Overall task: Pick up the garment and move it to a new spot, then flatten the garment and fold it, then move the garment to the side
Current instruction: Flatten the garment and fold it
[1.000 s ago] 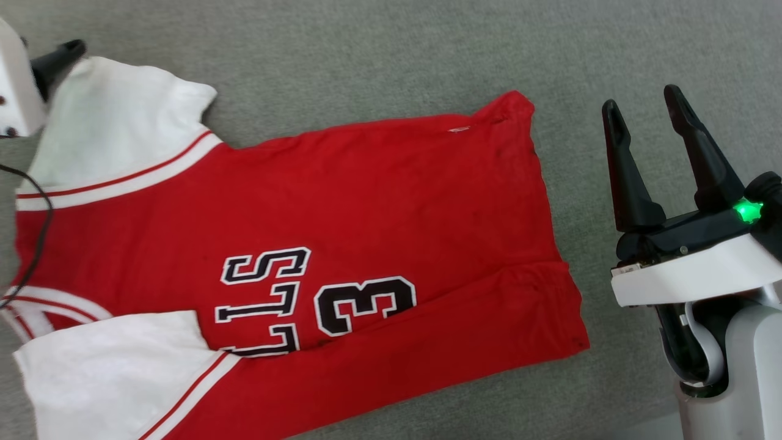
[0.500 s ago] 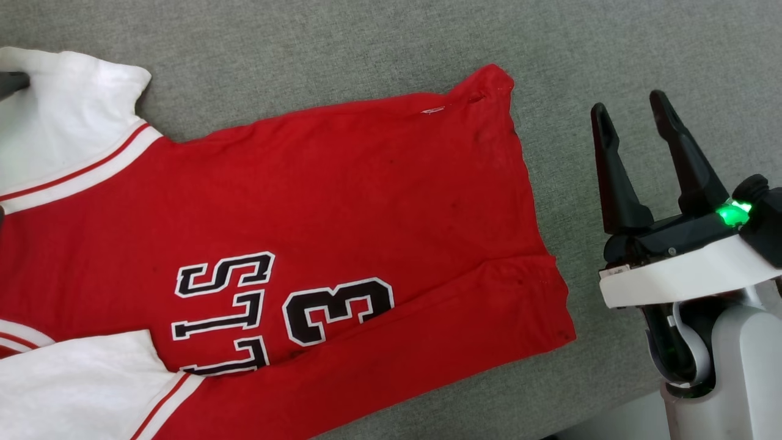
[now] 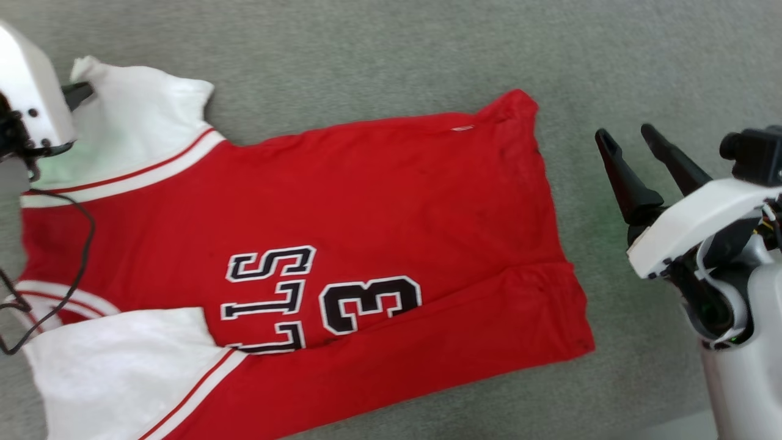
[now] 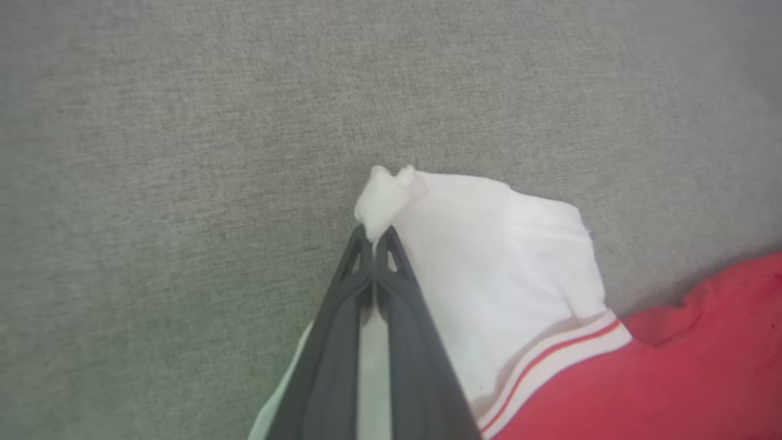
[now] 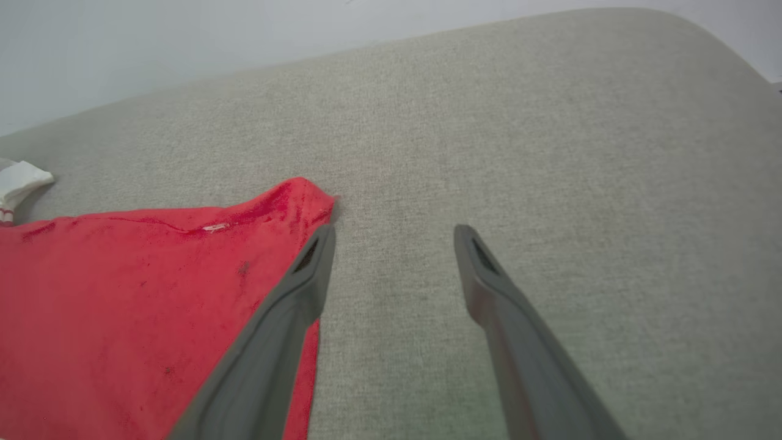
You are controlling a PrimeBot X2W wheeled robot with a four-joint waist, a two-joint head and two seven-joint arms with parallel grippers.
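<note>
Spread across the middle of the fabric cushion point(image 3: 379, 55): jersey T-shirt point(image 3: 379, 195), hem toward 3 o'clock, sleeves toward 10 and 7. At 10 o'clock, left gripper point(image 3: 79, 95) pinching the far sleeve point(image 3: 140, 122) by its corner. At 3 o'clock, just beside the hem, not touching: right gripper point(image 3: 624, 132).

1 garment point(image 3: 397, 201), 2 pairs of jaws, 1 black cable point(image 3: 90, 235), 1 grey fabric surface point(image 3: 366, 61)
</note>
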